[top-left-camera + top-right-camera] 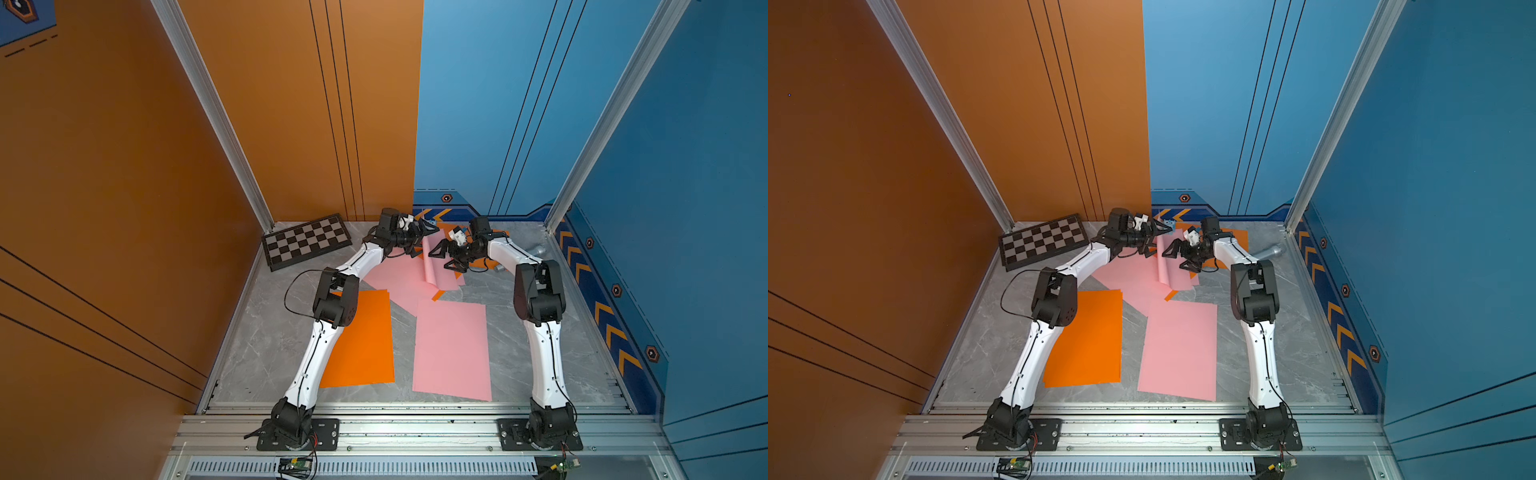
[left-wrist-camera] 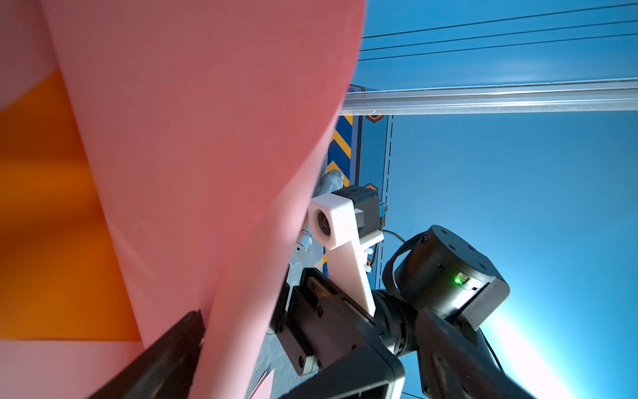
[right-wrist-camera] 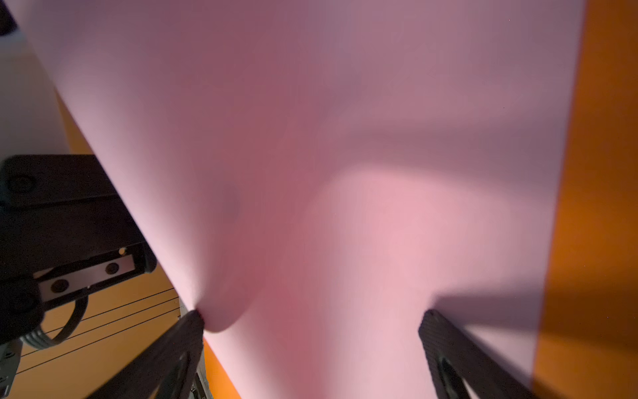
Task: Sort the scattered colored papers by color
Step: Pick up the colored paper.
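The pink sorting step seems in hand: near the chessboard (image 1: 306,241), the left tool (image 1: 423,239) and the right tool (image 1: 443,257) stand wide open at a curled pink paper (image 1: 430,268), whose edge one tool probably must pinch next.

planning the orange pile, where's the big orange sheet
In a top view the big orange sheet lies front left, partly under the left arm, beside a flat pink sheet.
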### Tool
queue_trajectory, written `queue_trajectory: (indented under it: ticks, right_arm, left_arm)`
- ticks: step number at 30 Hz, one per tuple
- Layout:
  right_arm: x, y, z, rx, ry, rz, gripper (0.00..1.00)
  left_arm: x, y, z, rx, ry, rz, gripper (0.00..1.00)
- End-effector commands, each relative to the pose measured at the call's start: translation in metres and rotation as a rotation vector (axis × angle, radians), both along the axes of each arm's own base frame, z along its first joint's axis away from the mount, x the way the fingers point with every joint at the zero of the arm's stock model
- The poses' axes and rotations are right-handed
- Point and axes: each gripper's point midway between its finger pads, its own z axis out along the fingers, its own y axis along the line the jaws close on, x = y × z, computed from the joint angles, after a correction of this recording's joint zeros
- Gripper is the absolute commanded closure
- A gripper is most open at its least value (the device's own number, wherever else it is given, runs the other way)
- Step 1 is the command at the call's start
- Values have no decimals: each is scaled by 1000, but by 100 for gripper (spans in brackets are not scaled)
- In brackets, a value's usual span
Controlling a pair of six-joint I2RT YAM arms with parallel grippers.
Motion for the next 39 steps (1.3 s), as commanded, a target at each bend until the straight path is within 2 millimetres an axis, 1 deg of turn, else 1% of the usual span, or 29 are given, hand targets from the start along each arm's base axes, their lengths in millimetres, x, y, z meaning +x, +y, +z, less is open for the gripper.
queue_trajectory:
  ticks: [1,9,18,20,24,26,29,31,32,36,39]
  right_arm:
    - [-12,-19,-24,-38,111,-63,0]
    - [-11,-36,-35,-61,142,-118,0]
    - [-9,-48,-46,-67,169,-158,0]
    - [-9,-48,-48,-70,176,-163,0]
    - [-10,-48,-47,-70,176,-162,0]
    - [-10,-47,-45,-71,170,-159,0]
    - [-10,-47,-41,-71,161,-156,0]
    - [-10,-47,-37,-70,153,-153,0]
    - [-11,-46,-37,-70,153,-152,0]
    - [-11,-44,-33,-72,142,-145,0]
    - [-11,-41,-34,-74,140,-140,0]
  left_arm:
    - [-6,1,38,-21,-94,-33,2]
    - [-10,-2,62,-44,-133,-55,2]
    - [-12,-3,76,-56,-163,-70,2]
    - [-11,-4,73,-55,-158,-67,2]
    - [-13,-7,59,-57,-120,-80,2]
    - [-14,-7,47,-50,-90,-84,2]
    - [-18,0,19,-25,-22,-73,2]
    - [-22,8,0,1,20,-57,2]
    - [-24,12,-5,19,29,-51,2]
    - [-40,39,-31,191,75,-38,2]
    - [-41,50,-37,214,93,-19,2]
